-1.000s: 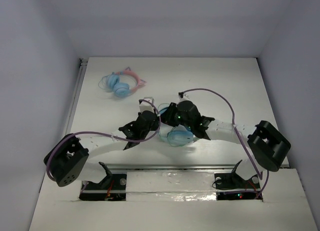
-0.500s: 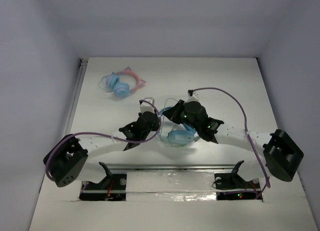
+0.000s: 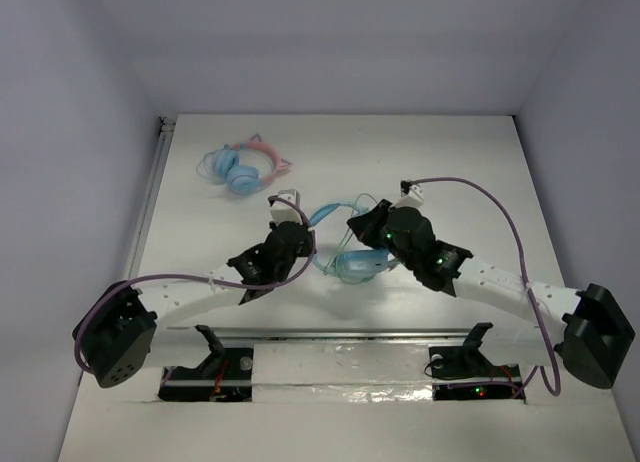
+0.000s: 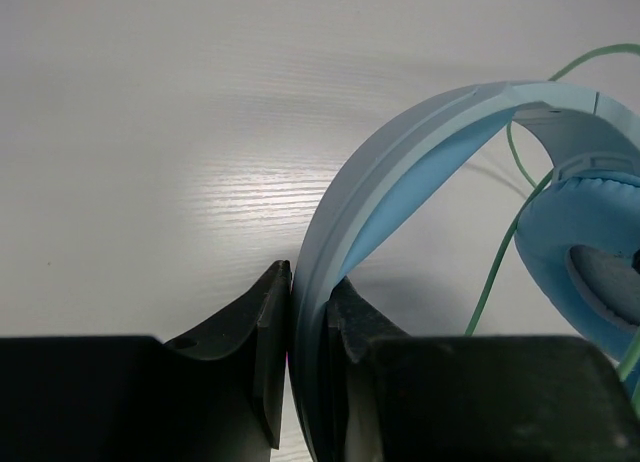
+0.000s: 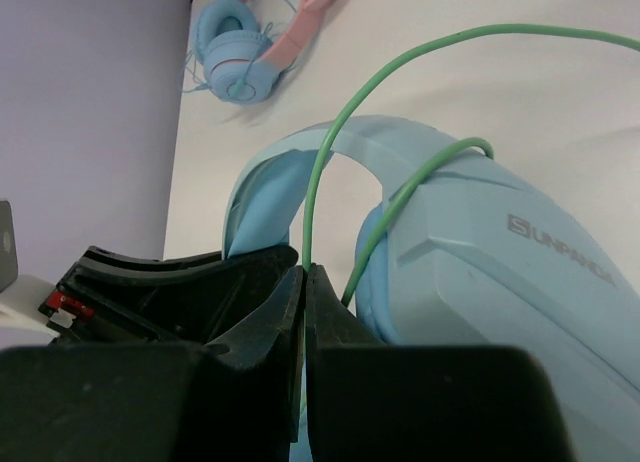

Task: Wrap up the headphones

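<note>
**A:** Start nearest the arms. What are the fingers doing?

**B:** The left gripper (image 4: 307,282) is clenched on the padded band of the large light-blue plastic over-ear headphones (image 4: 420,132). It grips low on the band's side and holds it on edge over the white wood-grain table (image 4: 150,132). The right gripper (image 5: 305,277) is pinched tight on the long, thin pale-green cable (image 5: 420,42), which runs straight down into its closed jaws.

**A:** And where do the headphones sit?

**B:** Mid-table, between the two arms. One oval ear cup (image 3: 355,267) is low, either resting on the surface or just above it; I can't tell which.

**A:** How much of the wrapping is done?

**B:** Little, I'd say. In the right wrist view, one strand crosses the headphones where the band meets the ear cup. That may be a first turn. A second strand arcs wide and free above it. From overhead, slack loops hang about the band on its far side. Nothing looks snug.

**A:** So what's left?

**B:** Most of it, in my judgement. The slack has to go round the band turn after turn under some tension, and then the end needs securing. I can't see the plug, so I can't say how much cable remains.

**A:** Anything further back?

**B:** A small blue headset (image 3: 243,168) with a pink cat-ear band lies well apart, toward the far left of the table. It looks to have no part in this job.
</note>
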Tool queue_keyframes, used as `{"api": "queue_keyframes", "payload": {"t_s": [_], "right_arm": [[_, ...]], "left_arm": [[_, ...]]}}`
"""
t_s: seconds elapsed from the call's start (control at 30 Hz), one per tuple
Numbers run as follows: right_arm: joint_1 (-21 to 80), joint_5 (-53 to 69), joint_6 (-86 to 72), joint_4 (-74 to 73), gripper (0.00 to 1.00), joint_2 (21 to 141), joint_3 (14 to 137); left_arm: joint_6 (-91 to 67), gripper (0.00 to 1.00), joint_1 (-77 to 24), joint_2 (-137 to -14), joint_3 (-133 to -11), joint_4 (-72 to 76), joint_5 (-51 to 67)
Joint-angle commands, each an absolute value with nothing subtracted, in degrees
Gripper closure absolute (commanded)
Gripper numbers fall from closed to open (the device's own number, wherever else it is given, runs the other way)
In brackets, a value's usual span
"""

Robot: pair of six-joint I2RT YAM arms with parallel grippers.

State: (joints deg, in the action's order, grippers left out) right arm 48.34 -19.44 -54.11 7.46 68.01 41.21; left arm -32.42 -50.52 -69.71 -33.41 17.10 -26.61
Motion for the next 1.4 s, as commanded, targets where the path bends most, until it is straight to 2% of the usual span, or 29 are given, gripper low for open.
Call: {"api": "queue_keyframes", "payload": {"t_s": [0.0, 0.27, 0.37, 0.4, 0.43, 0.57, 0.77, 0.87, 0.9, 1.03, 1.07, 1.1, 1.17, 1.27, 1.37], "right_arm": [[46.2, -27.6, -51.8, 8.3, 0.99, 65.5, 41.2], [44.5, -26.8, -51.5, 7.6, 0.89, 67.9, 41.8], [43.2, -26.6, -51.9, 8.4, 0.79, 67.4, 40.4], [43.2, -25.8, -51.9, 8.5, 0.7, 67.4, 40.4], [43.2, -25.2, -51.8, 9.2, 0.67, 67.4, 40.4], [43.2, -24.1, -50.9, 9.8, 0.63, 67.6, 41.0], [43.2, -23.9, -48.9, 10.5, 0.65, 64.3, 39.9], [40.6, -23.0, -45.0, 10.6, 0.85, 62.0, 38.5], [39.3, -20.5, -44.5, 10.7, 0.98, 62.0, 37.7], [30.3, -11.5, -44.8, 17.9, 0.99, 64.3, 32.9], [26.1, -9.0, -45.4, 19.7, 0.94, 65.4, 32.0], [24.2, -4.6, -45.7, 21.4, 0.8, 66.5, 31.1], [21.7, -0.5, -43.8, 25.0, 0.68, 70.3, 30.0], [21.7, 1.4, -37.7, 24.0, 0.64, 72.4, 29.7], [21.2, 0.4, -36.4, 23.7, 0.49, 72.9, 28.9]], "left_arm": [[-32.8, 1.0, -50.8, -66.5, -35.2, 16.4, -26.2], [-32.3, 1.0, -50.8, -64.8, -35.8, 10.5, -26.8], [-32.3, 1.0, -51.3, -62.8, -37.0, 6.4, -28.8], [-32.2, 1.0, -51.3, -62.8, -37.4, 6.4, -29.2], [-32.1, 1.0, -51.3, -62.8, -37.9, 4.1, -29.3], [-32.0, 1.0, -52.6, -62.8, -40.8, 0.3, -29.7], [-31.4, 1.0, -53.2, -63.1, -44.6, -6.0, -29.7], [-30.3, 1.0, -53.2, -62.4, -47.0, -9.5, -29.6], [-30.1, 1.0, -53.2, -61.8, -48.2, -10.8, -29.6], [-29.3, 1.0, -53.2, -61.5, -50.4, -12.4, -28.8], [-29.3, 1.0, -53.2, -61.5, -50.6, -12.3, -28.7], [-29.2, 1.0, -53.2, -61.6, -51.1, -12.2, -28.3], [-29.1, 1.0, -53.2, -61.8, -51.5, -12.1, -27.7], [-28.7, 1.0, -53.2, -61.5, -52.3, -12.0, -27.5], [-28.3, 1.0, -53.2, -61.6, -53.2, -11.7, -26.9]]}}
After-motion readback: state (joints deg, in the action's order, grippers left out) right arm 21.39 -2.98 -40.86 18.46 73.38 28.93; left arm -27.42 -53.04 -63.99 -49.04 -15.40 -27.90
